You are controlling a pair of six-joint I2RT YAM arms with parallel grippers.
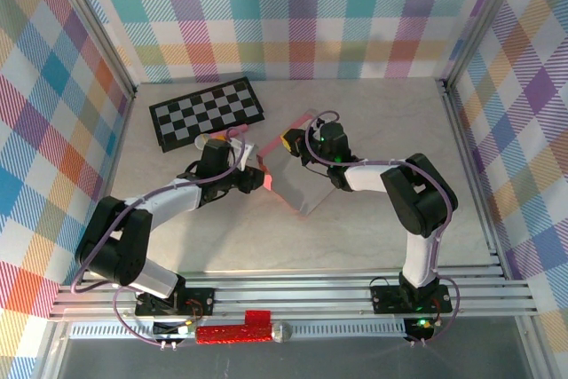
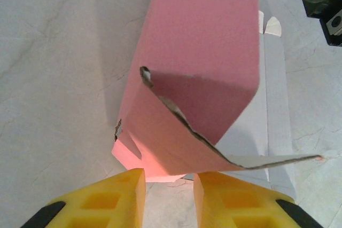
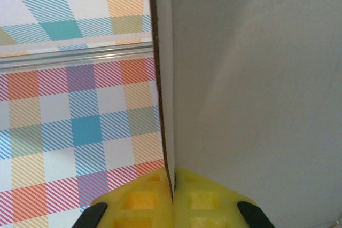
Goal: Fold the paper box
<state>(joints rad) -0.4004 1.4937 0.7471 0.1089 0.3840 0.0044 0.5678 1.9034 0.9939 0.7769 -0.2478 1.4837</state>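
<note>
- The jaws of the left gripper (image 2: pixel 169 177) stood a little apart and clamped nothing.
- The paper box (image 2: pixel 197 41) stood half-folded on the table (image 1: pixel 382 122) between both arms, its lower corner just at those fingertips.
- The right gripper (image 3: pixel 172 181) was closed tight on the box's thin edge.

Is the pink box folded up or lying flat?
Partly folded: the paper box stands raised with bent panels, but one end flap hangs loose, so it is not closed.

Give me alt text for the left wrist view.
A salmon-pink paper box, partly folded, rises from the marble table, one ragged-edged flap hanging open toward the camera. The yellow jaws of the left gripper stand apart just beneath its lower edge.
</note>
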